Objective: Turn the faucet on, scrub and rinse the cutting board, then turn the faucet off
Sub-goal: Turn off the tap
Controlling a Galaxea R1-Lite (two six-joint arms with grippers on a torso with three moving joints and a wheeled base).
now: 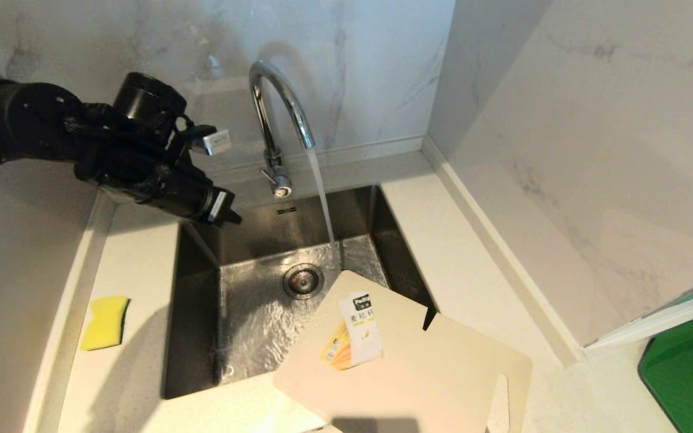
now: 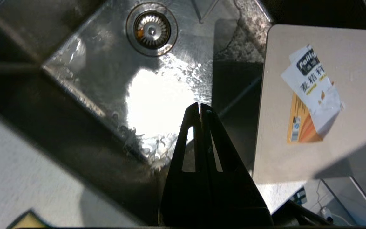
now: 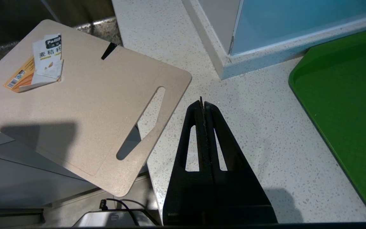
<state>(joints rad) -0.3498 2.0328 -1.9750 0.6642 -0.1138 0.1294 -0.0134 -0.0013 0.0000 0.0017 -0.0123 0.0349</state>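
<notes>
The chrome gooseneck faucet (image 1: pixel 277 120) stands behind the sink, and a stream of water (image 1: pixel 322 198) runs from its spout into the basin. Its small lever handle (image 1: pixel 274 180) sits low on the stem. The beige cutting board (image 1: pixel 418 367) with a paper label (image 1: pixel 355 340) lies across the sink's front right corner, partly over the counter edge (image 3: pixel 84 105). My left gripper (image 1: pixel 229 215) hangs shut and empty over the sink's back left corner, left of the faucet (image 2: pixel 199 106). My right gripper (image 3: pixel 202 103) is shut and empty above the counter right of the board.
A yellow-and-green sponge (image 1: pixel 106 322) lies on the counter left of the steel sink (image 1: pixel 196 337). The drain (image 1: pixel 302 279) sits mid-basin. A green tray (image 1: pixel 692 373) lies at the far right. Marble walls close the back and right side.
</notes>
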